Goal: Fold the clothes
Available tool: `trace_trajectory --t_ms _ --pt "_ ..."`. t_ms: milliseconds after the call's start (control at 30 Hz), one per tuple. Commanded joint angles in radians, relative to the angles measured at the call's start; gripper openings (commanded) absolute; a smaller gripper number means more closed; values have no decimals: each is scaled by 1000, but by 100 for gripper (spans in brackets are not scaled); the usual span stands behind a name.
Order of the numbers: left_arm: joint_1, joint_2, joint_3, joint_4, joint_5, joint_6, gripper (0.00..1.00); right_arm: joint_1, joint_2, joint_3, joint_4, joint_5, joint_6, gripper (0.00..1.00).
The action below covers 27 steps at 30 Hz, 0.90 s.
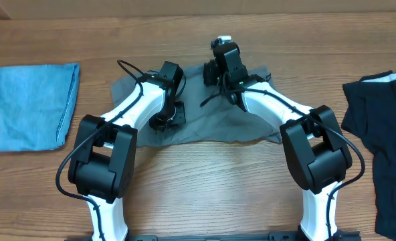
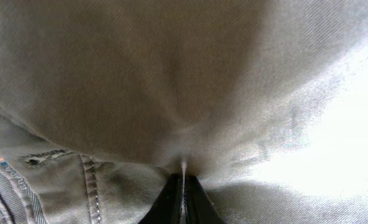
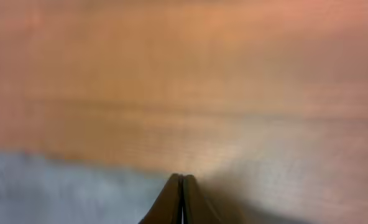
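A wooden table (image 1: 205,27) with lengthwise grain fills the overhead view; the robot's base sits at 6 o'clock. The grey garment (image 1: 211,120) lies spread and rumpled at the centre, a little toward 12 o'clock, under both arms. A folded blue cloth (image 1: 34,104) lies at 9 o'clock, well apart from it. A black garment (image 1: 382,147) lies at 3 o'clock, with a white edge (image 1: 392,78) showing at its far end.

The left gripper (image 2: 183,186) rests on the garment's 9 o'clock half. Its fingers are pressed together on a pinch of the grey twill, which gathers in folds toward their tips. Beside it run a double-stitched seam (image 2: 91,180) and a buttonhole (image 2: 32,160). A tiny tag (image 2: 0,163) with orange and blue marks sits near them, too small to read.

The right gripper (image 3: 182,193) is at the garment's 12 o'clock edge, fingers closed against each other. That view is blurred: bare wood lies ahead and grey cloth at its 8 o'clock. Whether any fabric is caught between the fingers cannot be told.
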Motion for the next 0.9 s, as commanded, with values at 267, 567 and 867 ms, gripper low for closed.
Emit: trace_trajectory --t_ms 267,567,867 --pt "-31 72 -60 -10 44 -13 6 -10 -95 97 50 182 -61 4" --pt "-31 72 -63 -5 42 -14 6 -12 -383 97 -469 169 -59 4" --pt "-31 71 -63 3 57 -18 7 -16 -301 56 -706 -83 -47 4"
